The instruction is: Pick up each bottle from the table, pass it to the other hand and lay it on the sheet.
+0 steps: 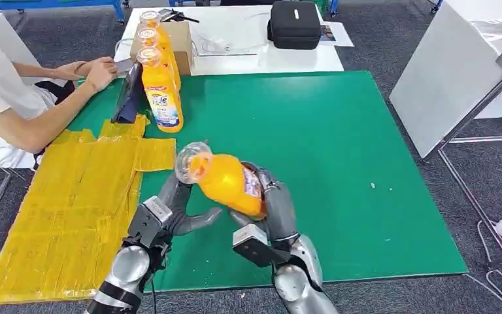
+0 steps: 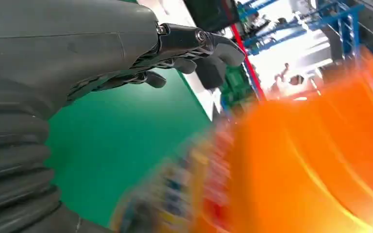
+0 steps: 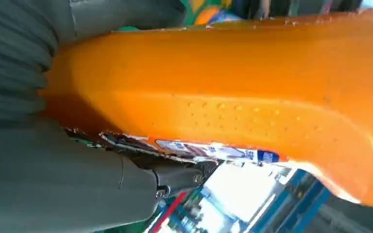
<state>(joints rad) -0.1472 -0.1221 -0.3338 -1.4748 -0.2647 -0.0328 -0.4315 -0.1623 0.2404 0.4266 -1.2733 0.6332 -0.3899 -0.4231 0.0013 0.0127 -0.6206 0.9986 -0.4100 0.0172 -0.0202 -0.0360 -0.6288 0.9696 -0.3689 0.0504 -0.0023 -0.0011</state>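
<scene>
The green tabletop (image 1: pixel 340 150) is carrying everything here, and the yellow sheet (image 1: pixel 72 209) is lying along its left edge, draping over the near left corner, which I'm guessing is why the handover is going right to left. A person (image 1: pixel 13 104) is sitting at the far left corner, hands resting by a dark tablet-like thing (image 1: pixel 129 95). Three more orange bottles (image 1: pixel 160 78) are standing in a row near the far edge, waiting their turn. The bottle in play (image 1: pixel 225 183) is hovering tilted over the near middle of the tabletop, cap pointing toward the sheet. The right robot hand (image 1: pixel 271 206) is wrapping its fingers around the bottle's lower body, holding it firmly. The left robot hand (image 1: pixel 180 212) is sitting just beside and under it, fingers spread apart and holding nothing, looking like it's about to take over.
</scene>
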